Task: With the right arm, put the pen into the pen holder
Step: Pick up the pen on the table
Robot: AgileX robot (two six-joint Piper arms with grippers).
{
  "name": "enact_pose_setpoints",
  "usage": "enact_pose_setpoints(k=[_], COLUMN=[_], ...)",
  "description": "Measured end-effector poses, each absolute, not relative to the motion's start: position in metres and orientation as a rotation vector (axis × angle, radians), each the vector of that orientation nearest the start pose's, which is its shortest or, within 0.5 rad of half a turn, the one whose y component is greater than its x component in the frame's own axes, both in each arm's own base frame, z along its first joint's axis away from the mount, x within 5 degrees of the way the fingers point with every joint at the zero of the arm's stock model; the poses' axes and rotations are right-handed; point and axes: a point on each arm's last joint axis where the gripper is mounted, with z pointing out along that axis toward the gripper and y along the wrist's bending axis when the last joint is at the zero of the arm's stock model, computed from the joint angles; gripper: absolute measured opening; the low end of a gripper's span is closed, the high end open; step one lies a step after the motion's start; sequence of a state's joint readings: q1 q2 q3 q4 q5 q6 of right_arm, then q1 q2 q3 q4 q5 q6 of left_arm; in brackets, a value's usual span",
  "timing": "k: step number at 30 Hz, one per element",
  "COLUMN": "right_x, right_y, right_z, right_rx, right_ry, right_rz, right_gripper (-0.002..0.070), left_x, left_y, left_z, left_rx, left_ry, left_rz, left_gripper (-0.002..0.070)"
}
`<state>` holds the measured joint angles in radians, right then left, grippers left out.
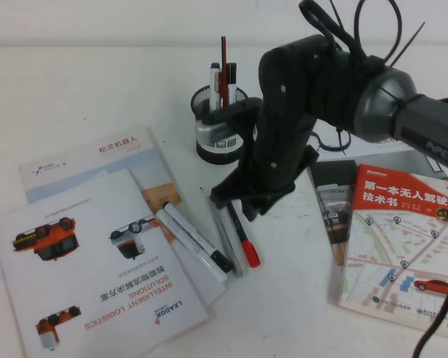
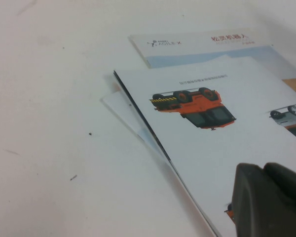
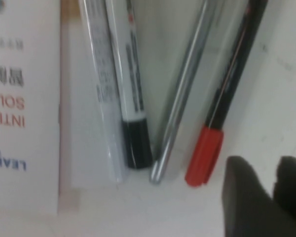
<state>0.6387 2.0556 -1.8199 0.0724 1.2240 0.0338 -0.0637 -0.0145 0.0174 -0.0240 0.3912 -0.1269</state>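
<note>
A slim pen with a red cap (image 1: 244,236) (image 3: 205,154) and a dark barrel lies flat on the white table beside a grey pen (image 1: 228,240) (image 3: 180,106). The black mesh pen holder (image 1: 219,127) stands behind them with several pens upright in it. My right gripper (image 1: 246,201) (image 3: 276,165) hangs low over the far ends of the lying pens. Its fingers stand a little apart with nothing between them, just off the red cap. My left gripper (image 2: 266,170) is out of the high view. It hovers shut beside a white brochure (image 2: 207,128).
Two white markers with black caps (image 1: 196,237) (image 3: 126,79) lie to the left of the grey pen, partly on the brochures (image 1: 97,291). A red-covered book (image 1: 403,239) lies to the right of the pens. The right arm's body (image 1: 299,82) hides part of the holder's right side.
</note>
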Motion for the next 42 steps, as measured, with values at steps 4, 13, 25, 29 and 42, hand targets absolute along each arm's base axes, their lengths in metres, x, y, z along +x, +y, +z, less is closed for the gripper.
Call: enact_pose_setpoints(k=[4, 13, 25, 29, 42], right_x=[0.355, 0.368, 0.375, 0.376, 0.377], right_y=[0.271, 0.282, 0.290, 0.290, 0.291], right_z=[0.251, 0.223, 0.188, 0.189, 0.183], right_rx=[-0.855, -0.870, -0.895, -0.896, -0.900], right_ry=[2.818, 2.854, 2.909, 2.904, 2.912], right_rz=[0.212, 0.193, 0.156, 0.151, 0.139], right_gripper=[0.0245, 0.0296, 0.0265, 0.0193, 0.0106], left_x=[0.052, 0.052, 0.052, 0.052, 0.052], left_y=[-0.004, -0.004, -0.004, -0.004, -0.004], left_z=[0.173, 0.173, 0.173, 0.173, 0.173], left_rx=[-0.074, -0.074, -0.074, -0.074, -0.074], left_ry=[1.879, 1.879, 1.879, 1.879, 1.879], left_rz=[-0.155, -0.155, -0.155, -0.155, -0.155], left_gripper=[-0.0003, -0.0003, -0.0002, -0.0003, -0.0003])
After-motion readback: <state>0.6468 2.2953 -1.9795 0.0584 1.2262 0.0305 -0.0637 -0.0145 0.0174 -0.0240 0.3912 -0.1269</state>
